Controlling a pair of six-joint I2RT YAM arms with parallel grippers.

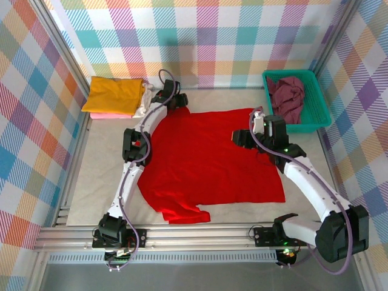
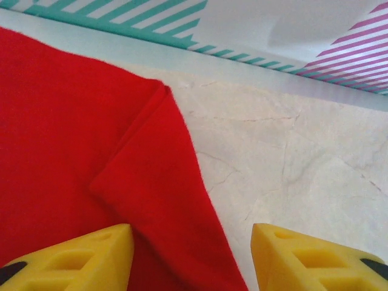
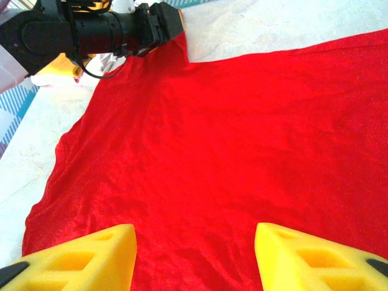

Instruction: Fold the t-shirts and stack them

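Observation:
The bright red t-shirt [image 1: 206, 160] lies spread flat across the middle of the table. My left gripper [image 1: 176, 100] is at its far left corner. In the left wrist view its yellow fingers stand apart, open [image 2: 191, 260], with a folded red sleeve edge [image 2: 157, 200] lying between them on the table. My right gripper [image 1: 242, 136] hovers over the shirt's right part, open [image 3: 194, 257], with smooth red cloth [image 3: 230, 133] below it. A folded mustard yellow t-shirt [image 1: 115, 94] tops a stack at the back left, with pink [image 1: 103, 115] and white [image 1: 143, 103] edges under it.
A teal mesh basket [image 1: 315, 106] at the back right holds a crumpled dark maroon t-shirt [image 1: 288, 97]. Plaid walls close in the table on three sides. The left arm [image 3: 103, 30] shows at the top of the right wrist view. Bare table [image 2: 291, 163] lies right of the sleeve.

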